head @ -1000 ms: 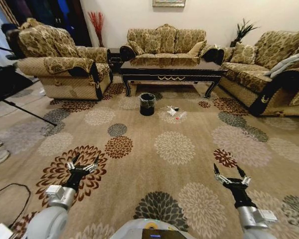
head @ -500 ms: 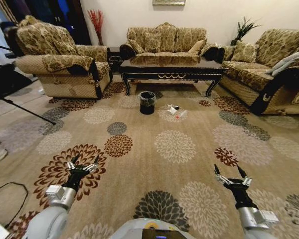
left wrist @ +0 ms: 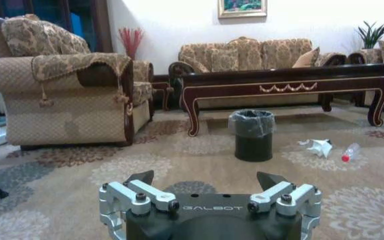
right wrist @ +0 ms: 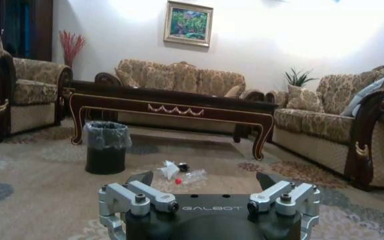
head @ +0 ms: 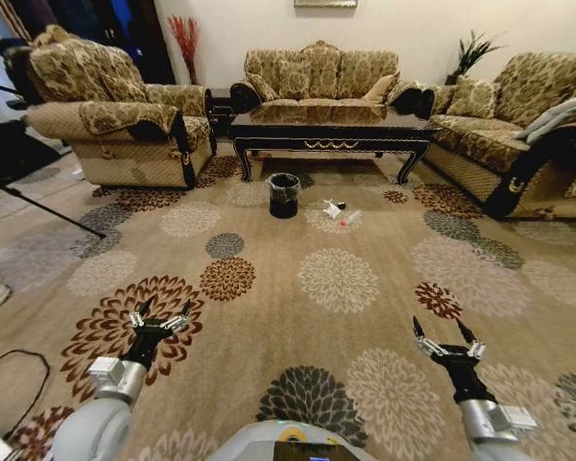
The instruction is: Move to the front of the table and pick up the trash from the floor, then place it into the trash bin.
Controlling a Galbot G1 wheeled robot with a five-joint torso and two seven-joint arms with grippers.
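One dark wood table [head: 331, 134] stands far ahead at 12 o'clock in the head view, with a gold ornament on its front edge. One small black trash bin [head: 284, 195] with a clear bag sits on the rug [head: 269, 288] just in front of the table, a bit toward 11 o'clock. The trash [head: 338, 212] lies on the rug near the bin, toward 3 o'clock from it, not touching it.

In the head view the trash looks like a few tiny bits. The right wrist view shows three pieces: a crumpled white paper [right wrist: 170, 170], a clear plastic piece with a red end [right wrist: 190, 176], and a small dark cap [right wrist: 182, 167] just behind them. The left wrist view shows two: the white paper [left wrist: 319, 147] and the clear piece with its red end [left wrist: 349, 151].

There are two grippers. The left gripper [head: 159, 314] hangs low over the rug at 7 o'clock, its fingers spread wide and holding nothing. The right gripper [head: 444, 337] hangs at 5 o'clock, also spread wide with nothing in it. Both are well apart from the trash and the bin.

Three sofas ring the table: one sofa [head: 115, 110] at 10 o'clock, one behind at 12, one at 2.
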